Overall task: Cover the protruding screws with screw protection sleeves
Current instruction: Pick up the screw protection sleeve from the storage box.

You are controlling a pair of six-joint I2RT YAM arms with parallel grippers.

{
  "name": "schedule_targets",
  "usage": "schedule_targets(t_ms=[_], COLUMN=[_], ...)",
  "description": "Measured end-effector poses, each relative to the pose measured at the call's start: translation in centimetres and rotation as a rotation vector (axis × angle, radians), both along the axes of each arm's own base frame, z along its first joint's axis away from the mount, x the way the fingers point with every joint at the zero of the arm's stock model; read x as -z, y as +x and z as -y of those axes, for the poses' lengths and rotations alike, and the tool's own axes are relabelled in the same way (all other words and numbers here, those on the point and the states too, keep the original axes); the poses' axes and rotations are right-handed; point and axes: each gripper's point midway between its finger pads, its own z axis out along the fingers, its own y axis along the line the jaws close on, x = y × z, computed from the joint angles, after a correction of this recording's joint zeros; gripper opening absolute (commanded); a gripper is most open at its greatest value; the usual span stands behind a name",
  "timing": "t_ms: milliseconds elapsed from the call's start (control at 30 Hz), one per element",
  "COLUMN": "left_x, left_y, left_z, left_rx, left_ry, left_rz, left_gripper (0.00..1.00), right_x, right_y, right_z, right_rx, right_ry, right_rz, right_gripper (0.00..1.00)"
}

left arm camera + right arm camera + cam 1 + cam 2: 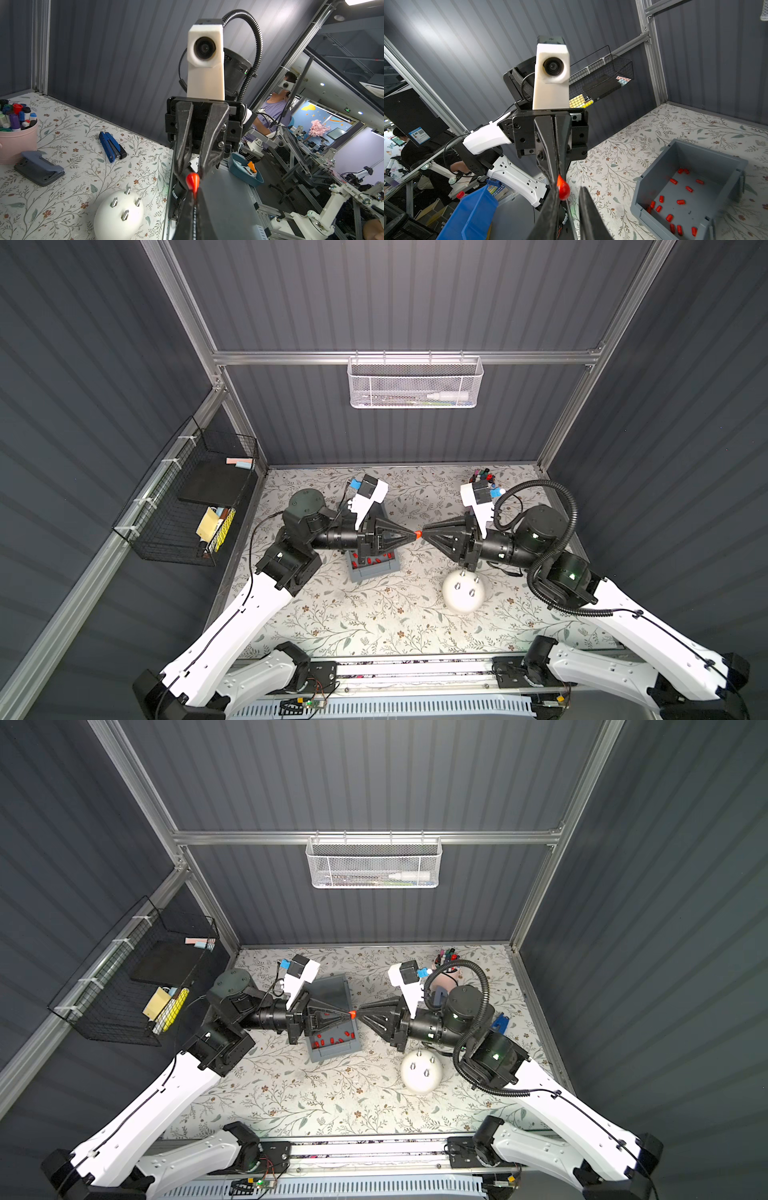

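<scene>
Left gripper (pixel 558 174) fingers, pressed together, pinch one red cylindrical plastic sleeve (pixel 563 190) above the desk (pixel 374 622). Right gripper (pixel 192 172) fingers stand spread around it. Bare silvery metal screws (pixel 472 592): 5 o'clock. Grey plastic bin (pixel 332 1052): partly hidden.

The desk (pixel 374 622) is a flat top under a pale cloth printed with leafy sprigs and small brown flowers. An open grey plastic bin (pixel 332 992) sits left of centre. A smooth white dome (pixel 459 602) bearing four silvery metal studs (pixel 124 215) rests right of centre. At the far right corner stands a pink round cup (pixel 16 143) of marker pens, a grey hole punch (pixel 38 168) just beside it, and a blue stapler (pixel 112 146) lies near the right edge.
</scene>
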Motion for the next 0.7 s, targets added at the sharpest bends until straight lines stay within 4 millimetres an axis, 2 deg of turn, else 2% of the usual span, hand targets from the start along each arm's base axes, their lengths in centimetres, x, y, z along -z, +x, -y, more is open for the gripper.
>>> schedule_targets(t_ms=[100,367,700], left_x=[0.01,0.01,0.04], left_y=[0.01,0.02,-0.03], left_z=[0.0,0.0,-0.03], left_rx=[0.0,-0.001,-0.001], left_ry=[0.0,0.0,0.0], left_rz=[0.003,0.003,0.004], left_gripper=[0.0,0.0,0.0], right_x=[0.05,-0.03,-0.05], right_y=[0.03,-0.01,-0.12], right_z=[-0.05,-0.35,-0.48], right_rx=[0.0,-0.016,-0.027], right_ry=[-0.001,-0.001,0.0], right_rz=[-0.001,-0.001,-0.009], right_gripper=[0.24,0.19,0.06])
